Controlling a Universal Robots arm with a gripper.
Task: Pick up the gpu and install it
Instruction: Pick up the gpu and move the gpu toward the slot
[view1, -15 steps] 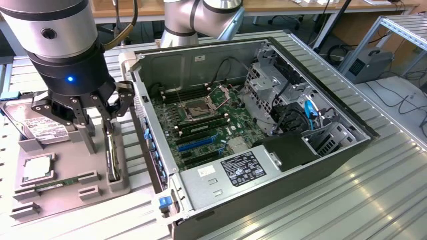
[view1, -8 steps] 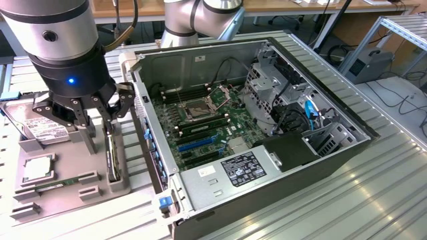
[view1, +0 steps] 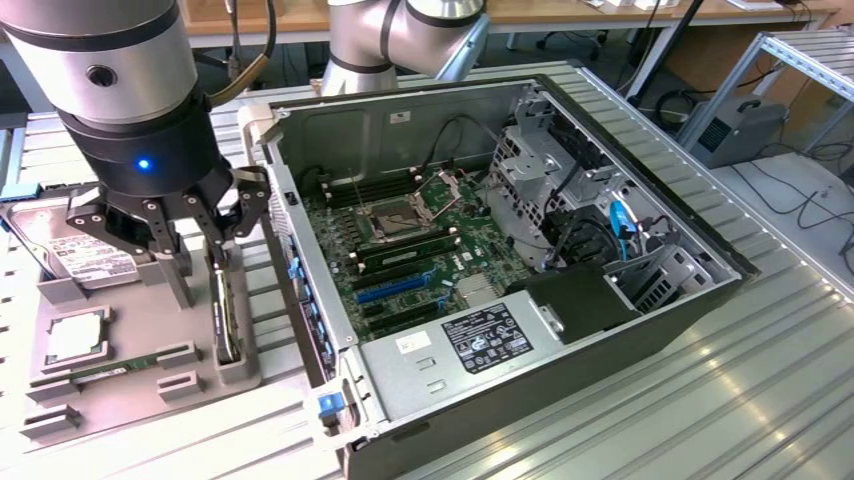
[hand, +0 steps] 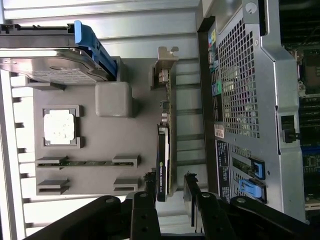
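Note:
The gpu is a thin black card standing on edge in a slot of the grey holder tray, beside the computer case. In the wrist view the gpu runs lengthwise with its silvery bracket at the far end. My gripper hangs just above the card, open. In the wrist view the gripper has one black finger on each side of the card's near end, with gaps visible between fingers and card. Nothing is held.
The holder tray also carries a silver hard drive with a blue clip, a processor chip and a green memory stick. The open computer case with its motherboard lies right beside the tray, on a ribbed metal table.

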